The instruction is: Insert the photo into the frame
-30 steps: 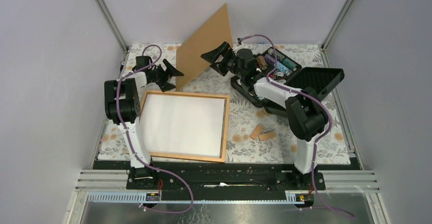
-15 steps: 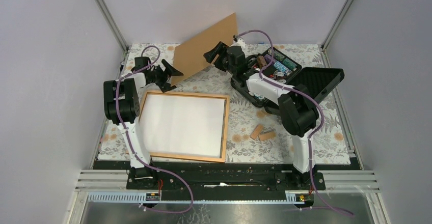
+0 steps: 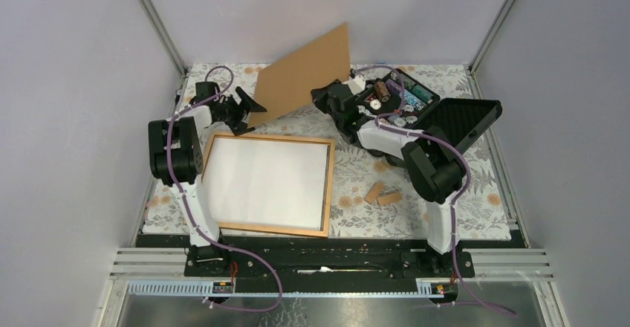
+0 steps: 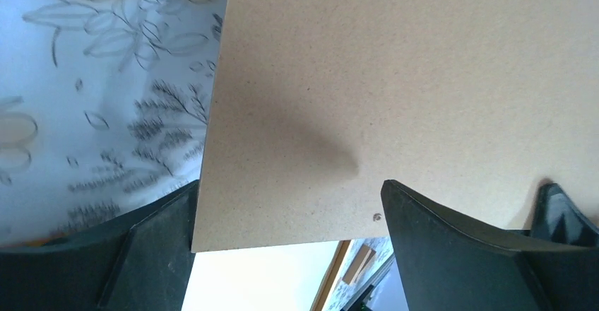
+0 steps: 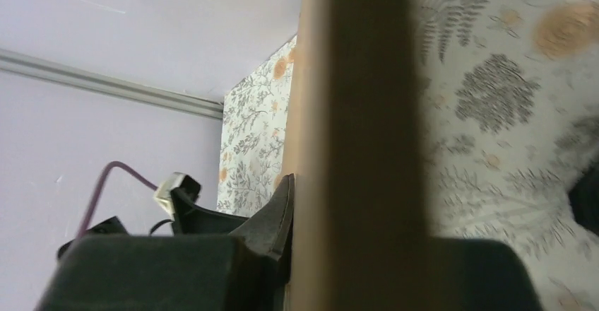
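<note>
The frame (image 3: 328, 186), thin orange-tan wood, lies flat on the near left of the table. The photo (image 3: 266, 180) fills it, white back up, and also shows below the board (image 4: 261, 276). A brown backing board (image 3: 301, 74) stands tilted at the back, its low corner near the frame's far edge. My right gripper (image 3: 321, 95) is shut on the board's right edge, which runs between the jaws (image 5: 367, 254). My left gripper (image 3: 256, 117) is open at the board's lower left corner, and the board (image 4: 395, 78) lies across the gap between its fingers (image 4: 452, 254).
An open black case (image 3: 405, 100) with small items stands at the back right, its lid (image 3: 464, 119) leaning to the right. Two small wooden blocks (image 3: 382, 193) lie right of the frame. Walls and metal posts close in the back and sides.
My right gripper has closed on the backing board's edge and dropped lower to the right. The board has swung flatter, its top corner shifting right. The left gripper has barely moved.
</note>
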Controlling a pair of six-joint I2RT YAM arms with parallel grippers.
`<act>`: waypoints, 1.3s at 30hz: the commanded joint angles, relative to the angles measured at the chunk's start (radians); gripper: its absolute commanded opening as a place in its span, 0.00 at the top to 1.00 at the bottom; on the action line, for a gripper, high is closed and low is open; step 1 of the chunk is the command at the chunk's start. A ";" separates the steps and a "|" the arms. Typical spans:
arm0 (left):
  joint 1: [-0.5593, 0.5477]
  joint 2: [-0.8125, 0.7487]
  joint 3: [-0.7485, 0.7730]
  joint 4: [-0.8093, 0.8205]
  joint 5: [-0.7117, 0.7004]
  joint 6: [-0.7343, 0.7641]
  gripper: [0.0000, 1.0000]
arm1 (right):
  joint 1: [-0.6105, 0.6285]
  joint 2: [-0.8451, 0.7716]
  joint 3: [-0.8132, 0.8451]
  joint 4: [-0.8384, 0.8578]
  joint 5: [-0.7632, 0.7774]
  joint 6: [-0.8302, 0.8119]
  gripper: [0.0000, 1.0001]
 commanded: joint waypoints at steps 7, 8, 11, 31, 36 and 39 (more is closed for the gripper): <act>-0.009 -0.420 0.043 -0.084 -0.262 0.204 0.01 | 0.047 -0.370 -0.176 0.133 0.082 -0.302 1.00; -0.010 -0.445 0.040 -0.085 -0.280 0.210 0.01 | 0.047 -0.393 -0.176 0.118 0.032 -0.369 1.00; -0.012 -0.509 0.036 -0.084 -0.325 0.229 0.01 | 0.047 -0.474 -0.177 0.025 -0.086 -0.504 1.00; -0.015 -0.641 0.049 -0.077 -0.282 0.143 0.04 | 0.047 -0.990 -0.290 -0.417 -0.521 -1.408 1.00; -0.008 -0.649 0.027 -0.098 -0.228 0.048 0.04 | 0.047 -1.091 -0.339 -0.505 -0.564 -1.544 1.00; 0.069 -0.681 -0.035 -0.152 -0.102 -0.053 0.02 | 0.047 -1.178 -0.407 -0.506 -0.566 -1.598 1.00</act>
